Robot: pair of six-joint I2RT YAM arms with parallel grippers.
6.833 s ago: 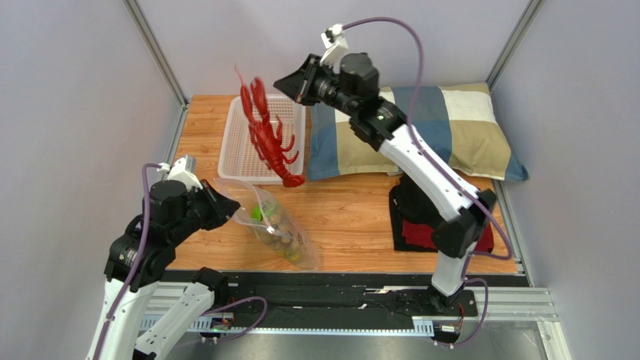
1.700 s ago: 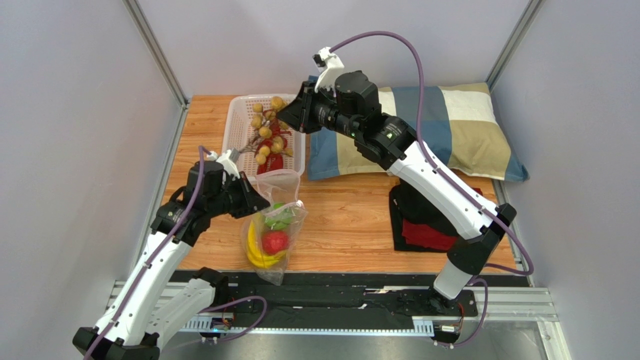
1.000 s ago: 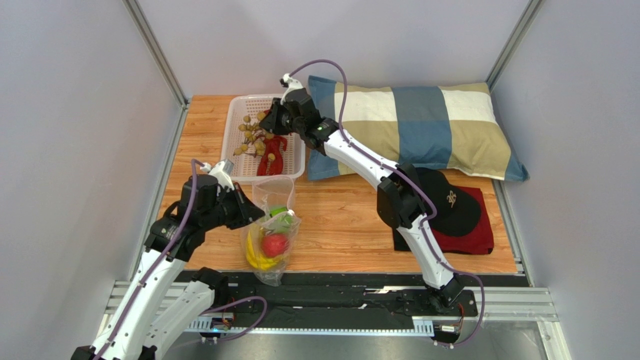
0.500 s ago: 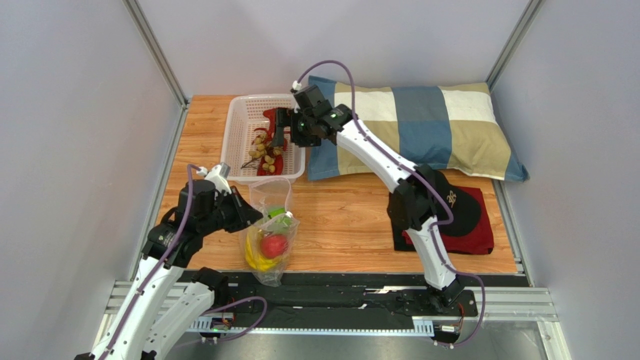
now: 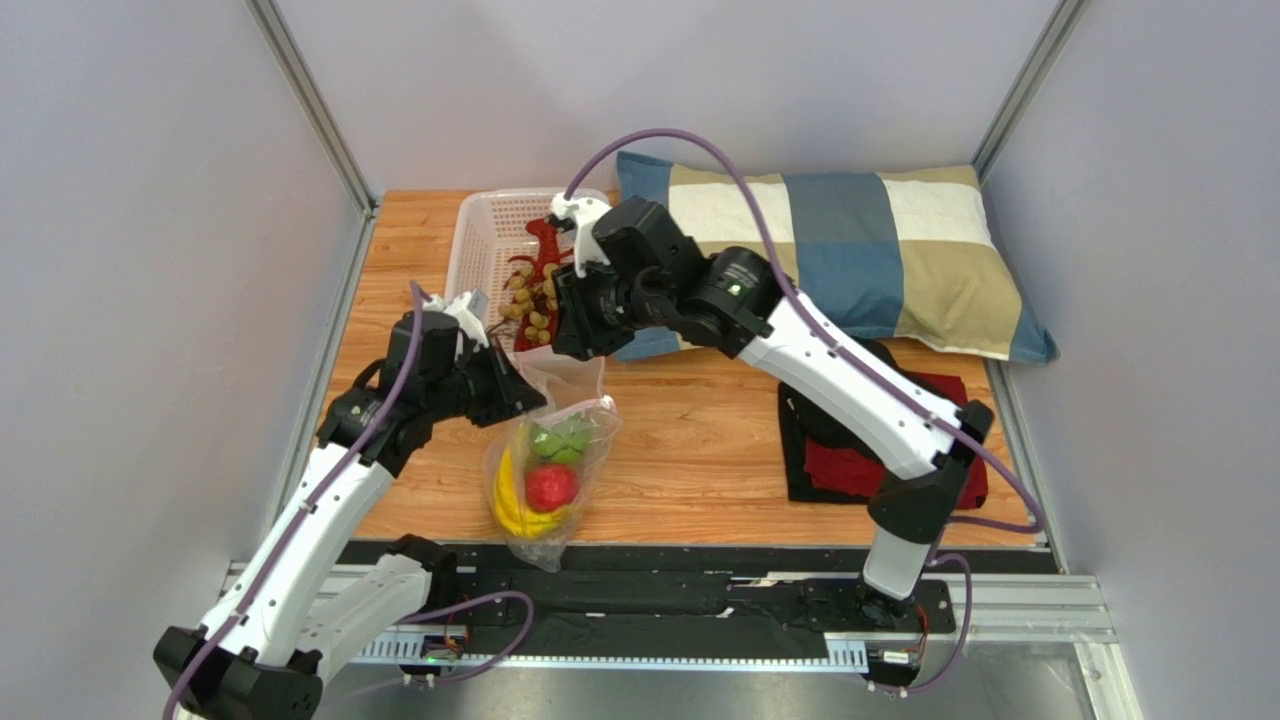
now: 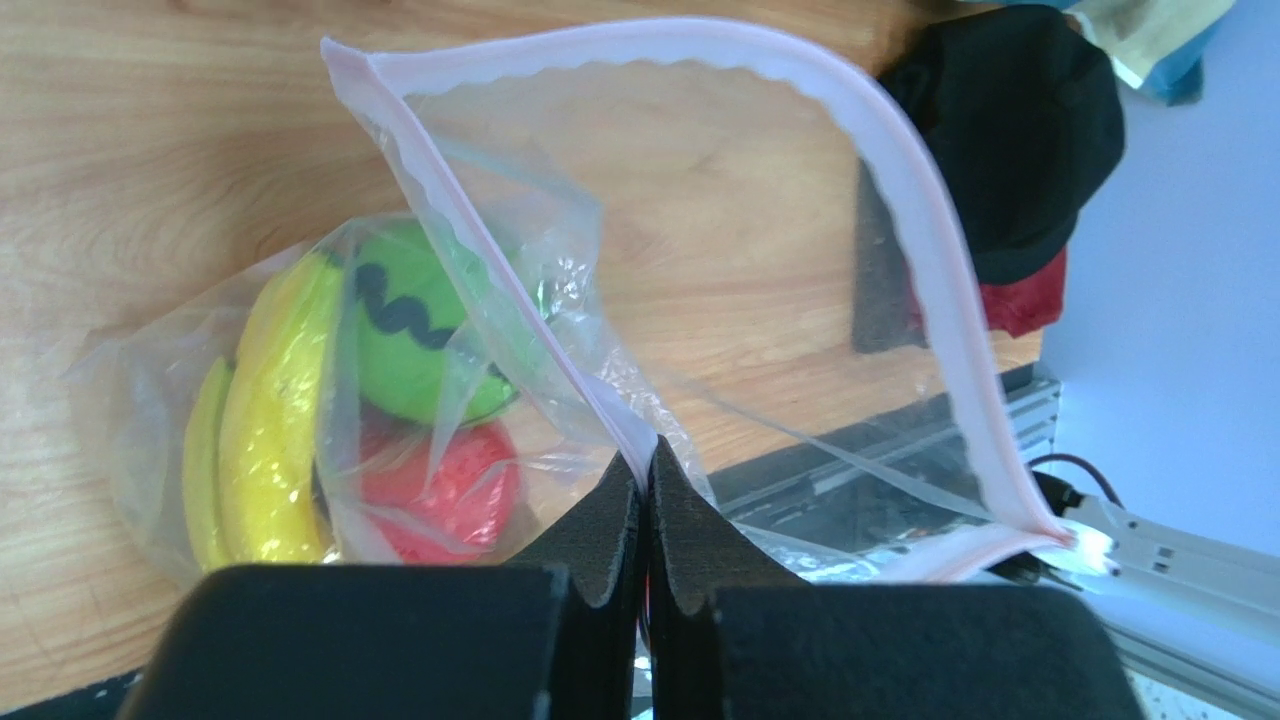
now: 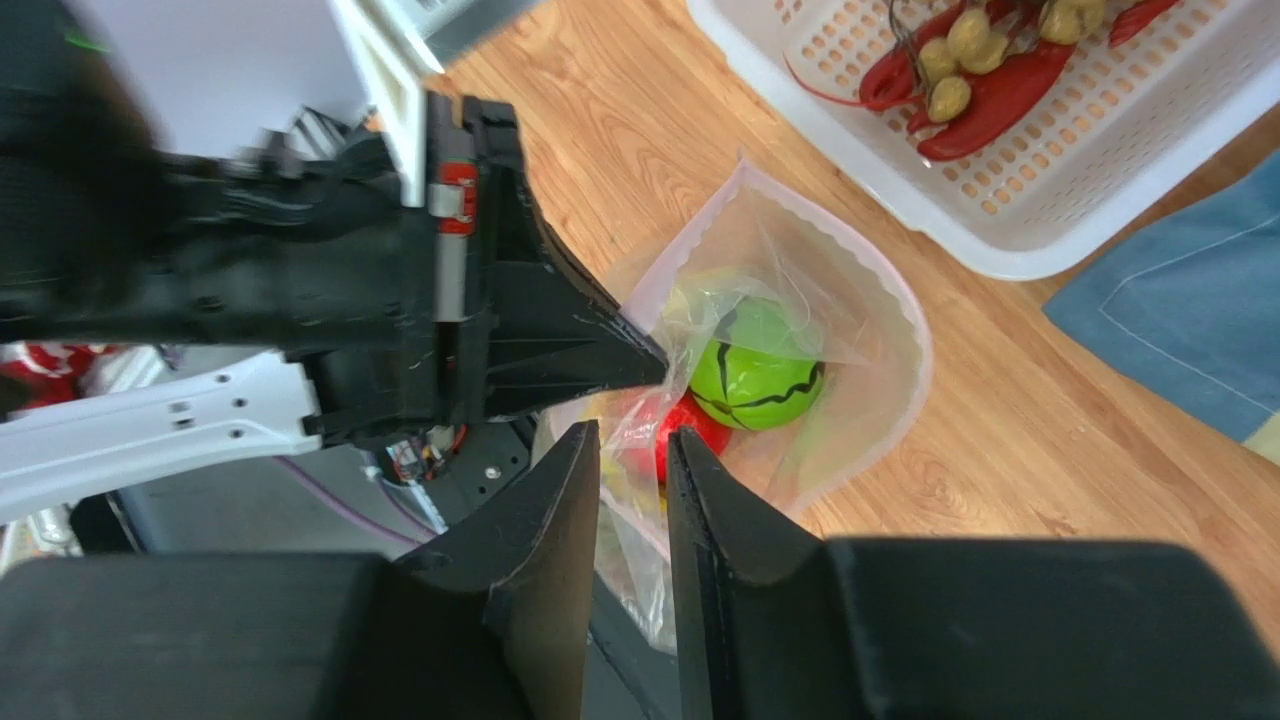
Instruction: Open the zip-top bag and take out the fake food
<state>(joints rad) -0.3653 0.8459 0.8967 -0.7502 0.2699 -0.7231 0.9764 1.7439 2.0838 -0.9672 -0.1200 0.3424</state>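
Note:
My left gripper point(image 5: 526, 398) is shut on the pinkish zip strip point(image 6: 643, 450) of the zip-top bag point(image 5: 559, 477) and holds its mouth open and upright. Inside the bag lie a yellow banana bunch point(image 6: 278, 420), a green striped ball point(image 6: 413, 323) and a red round fruit point(image 6: 443, 488). My right gripper point(image 5: 576, 333) hovers just above the bag mouth, slightly open and empty; in its wrist view point(image 7: 631, 450) the green ball point(image 7: 756, 368) lies just beyond the fingertips. The red lobster point(image 5: 538, 240) and brownish grape cluster point(image 5: 526, 293) lie in the white basket point(image 5: 478, 225).
A checked pillow point(image 5: 872, 240) lies at the back right. A black cap on a red cloth point(image 5: 842, 450) sits right of the bag, partly under my right arm. The basket stands directly behind the bag. The table's front rail point(image 5: 676, 578) runs just below the bag.
My right gripper left the grape cluster in the basket and swung forward and down to the bag mouth. My left gripper, still gripping the rim, moved down.

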